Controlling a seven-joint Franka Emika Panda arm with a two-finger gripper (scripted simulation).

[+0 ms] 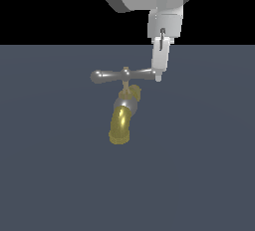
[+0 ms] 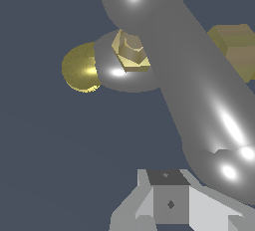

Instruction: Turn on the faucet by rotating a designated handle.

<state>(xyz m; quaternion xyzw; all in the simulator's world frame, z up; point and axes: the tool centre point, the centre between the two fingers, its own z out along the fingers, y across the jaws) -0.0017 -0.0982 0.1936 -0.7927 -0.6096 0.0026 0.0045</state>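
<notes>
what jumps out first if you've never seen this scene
The brass faucet stands alone in mid-frame on a plain dark grey floor, its curved spout pointing down toward the camera. Across its top lies the grey handle, a crossbar wider than the spout. The white gripper comes down from above at the bar's end on the exterior view's right; in the wrist view that bulbous end looms right beside the fingers.

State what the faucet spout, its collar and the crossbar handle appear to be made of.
The spout looks like polished brass: yellow, shiny, ribbed at the mouth. The collar looks like grey metal with a soft sheen. The handle looks like smooth grey metal, maybe steel; the wrist view shows bright highlights on it. All are simulator renders, so this is look only. The claw seems matte white.
</notes>
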